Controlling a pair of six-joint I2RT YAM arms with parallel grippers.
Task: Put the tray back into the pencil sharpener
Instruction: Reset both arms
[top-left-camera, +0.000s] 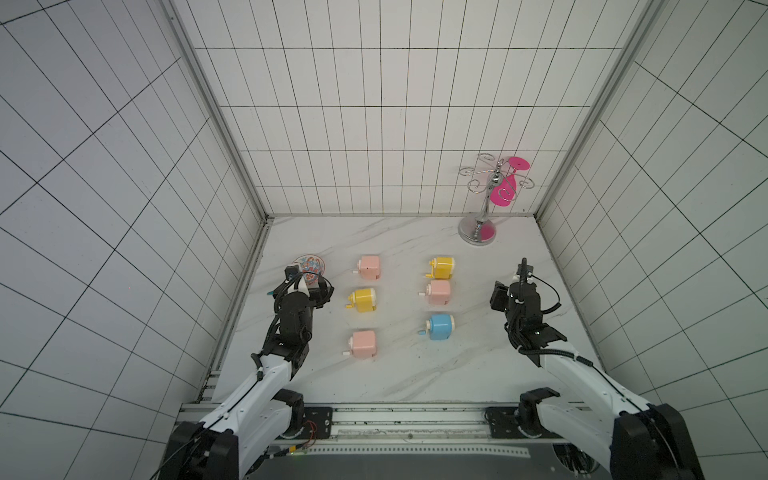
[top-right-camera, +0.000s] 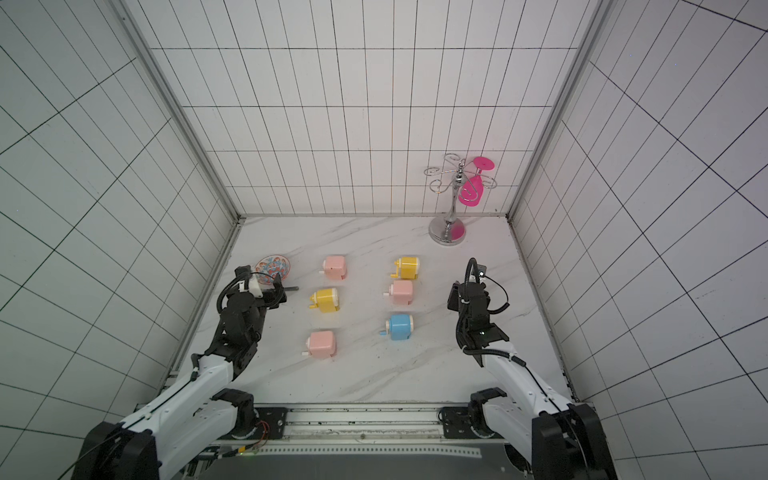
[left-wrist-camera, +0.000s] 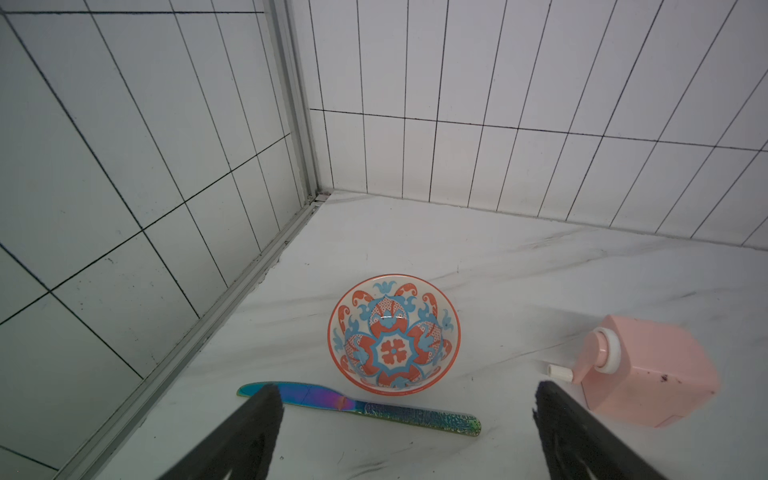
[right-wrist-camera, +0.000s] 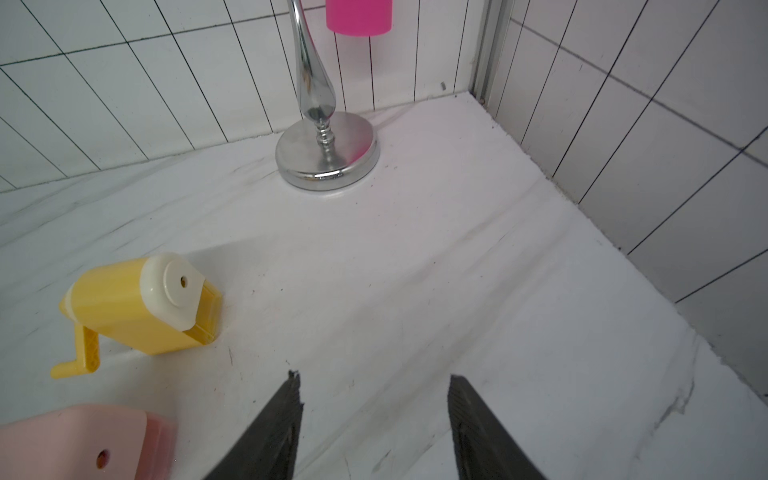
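Six pencil sharpeners (top-left-camera: 439, 291) stand in two columns at mid-bench (top-left-camera: 415, 374), none touching another. Whether each tray is seated cannot be determined. The left end effector (left-wrist-camera: 407, 392) is spread wide and empty above the knife (left-wrist-camera: 374, 408) beside the bowl (left-wrist-camera: 395, 332). The right end effector (right-wrist-camera: 376, 379) is parted and empty over bare bench beside the right column.

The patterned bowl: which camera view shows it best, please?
The left wrist view: the patterned bowl sits whole and close, pattern clear. Both top views show it small, partly hidden by the left arm. The right wrist view misses it.
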